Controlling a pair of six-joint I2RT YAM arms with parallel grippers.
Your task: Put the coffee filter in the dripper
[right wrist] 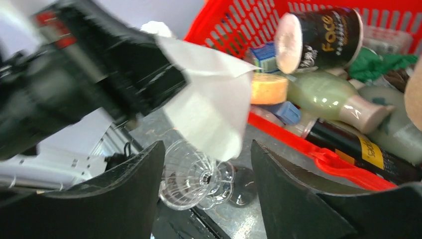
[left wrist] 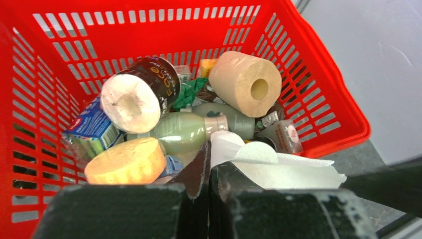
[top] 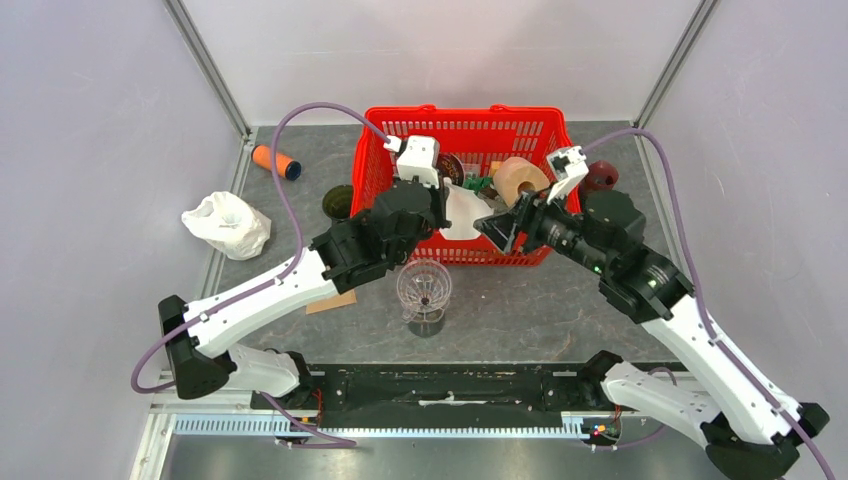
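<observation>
The white paper coffee filter [top: 462,212] hangs from my left gripper [top: 441,206] over the front rim of the red basket [top: 400,150]. In the left wrist view my left gripper [left wrist: 210,160] is shut on the filter's [left wrist: 283,169] edge, and the filter spreads out to the right. The clear glass dripper [top: 424,290] stands upright on the table in front of the basket, below and nearer than the filter. My right gripper [top: 498,228] is open and empty beside the filter. In the right wrist view, the right gripper [right wrist: 206,149] frames the dripper [right wrist: 191,179], with the filter [right wrist: 214,109] above it.
The basket [left wrist: 149,30] holds a tan paper roll [left wrist: 246,82], a black can [left wrist: 142,92], a green bottle [left wrist: 184,132], a yellow sponge [left wrist: 124,162] and other items. On the table lie a white bag [top: 227,222], an orange cylinder [top: 275,161], a dark round object [top: 337,202] and a dark red object [top: 600,176].
</observation>
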